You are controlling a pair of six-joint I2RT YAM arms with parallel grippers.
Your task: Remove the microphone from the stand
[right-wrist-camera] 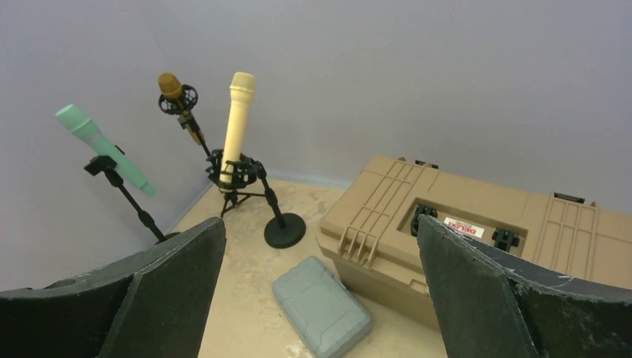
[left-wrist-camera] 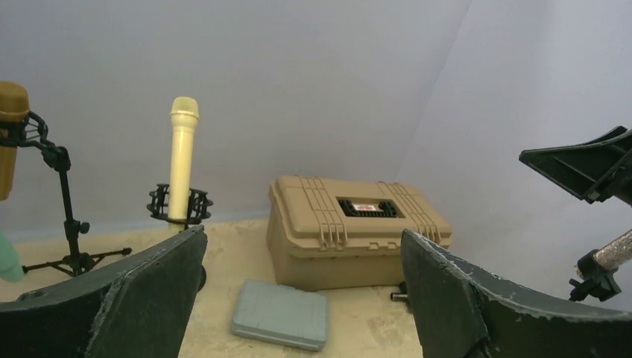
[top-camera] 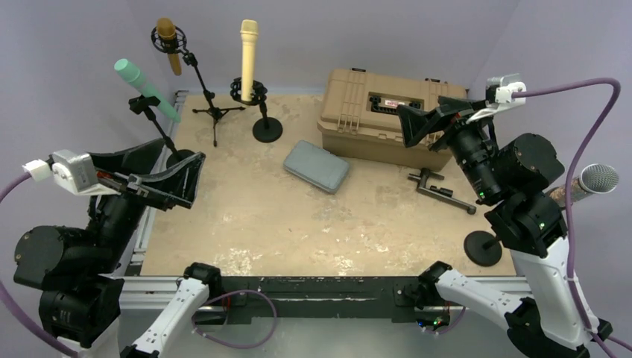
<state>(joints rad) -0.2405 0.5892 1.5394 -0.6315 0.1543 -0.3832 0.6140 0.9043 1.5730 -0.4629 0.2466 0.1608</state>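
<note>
Overhead, four stands (top-camera: 267, 128) are each carrying one mic: a green microphone (top-camera: 145, 88), a gold microphone (top-camera: 168, 41) and a cream microphone (top-camera: 248, 48) at far left, and a silver microphone (top-camera: 598, 180) at the right edge. Two cases, a tan case (top-camera: 380, 112) and a grey case (top-camera: 316, 165), are lying near each other.

From the left wrist, the left gripper (left-wrist-camera: 302, 235) is hanging with its fingers spread, gripping nothing.

From the right wrist, the right gripper (right-wrist-camera: 320, 224) is gaping likewise, with three microphones showing beyond it.
</note>
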